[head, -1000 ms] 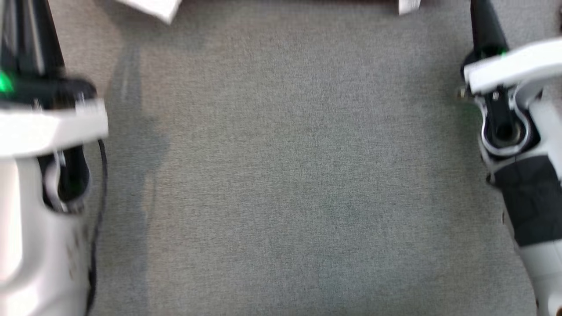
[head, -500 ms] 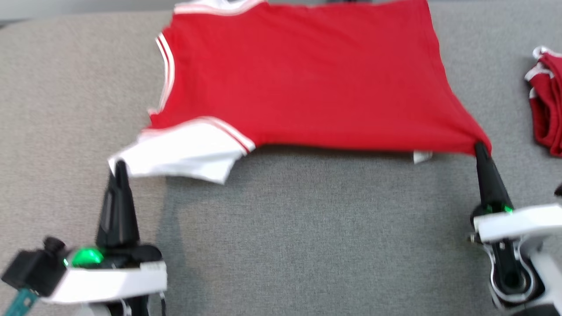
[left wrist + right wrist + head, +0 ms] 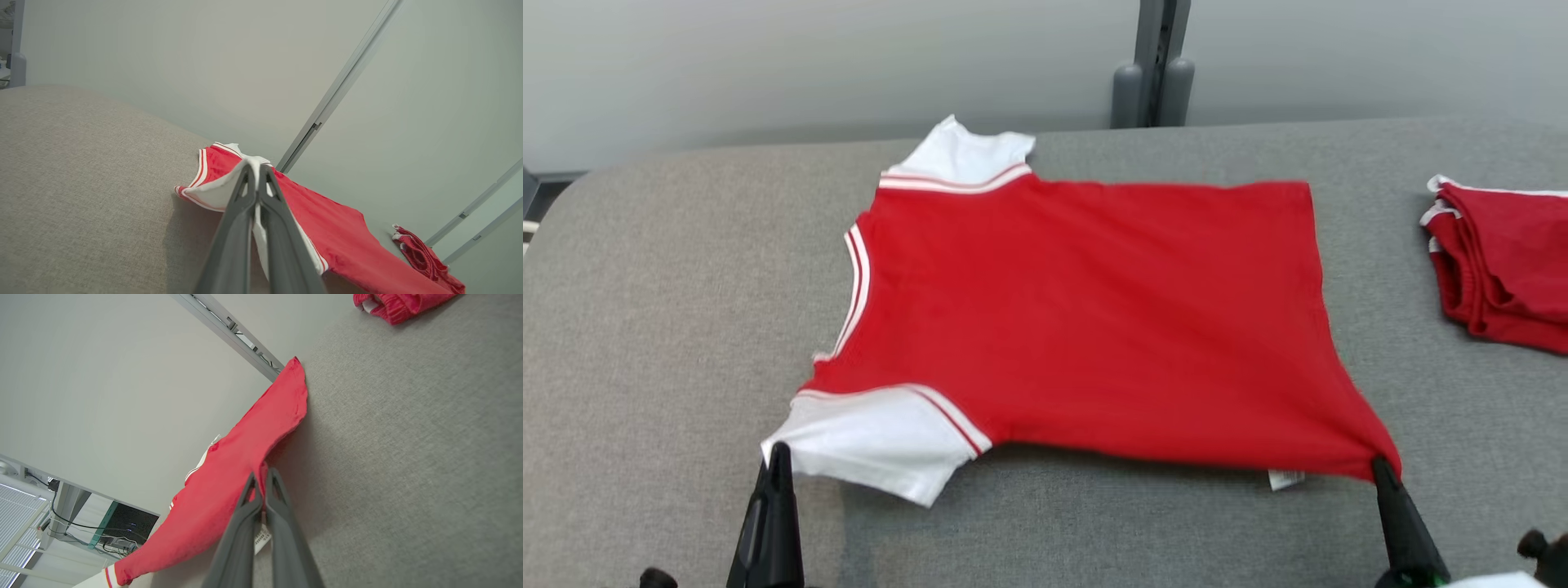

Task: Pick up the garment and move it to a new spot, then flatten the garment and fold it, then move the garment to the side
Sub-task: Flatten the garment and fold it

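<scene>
I am looking at a wide table covered in grey woven fabric point(image 3: 654, 327), with a rounded far-left corner and a plain pale wall point(image 3: 768, 65) right behind its far edge. A grey vertical post point(image 3: 1153, 65) runs up that wall near the middle. The red T-shirt point(image 3: 1086, 318) lies spread in the middle of the table, collar to the left and hem to the right. My left gripper point(image 3: 780, 449) is pinched tight on the edge of the near white sleeve point(image 3: 874, 441). My right gripper point(image 3: 1380, 465) is clamped on the near hem corner, just beside a small white label point(image 3: 1286, 479), and both held corners sit slightly raised. A second red garment point(image 3: 1503, 269) lies folded at the far right, well apart. The right wrist view shows a dark screen point(image 3: 122, 526) with cables beyond the table.
</scene>
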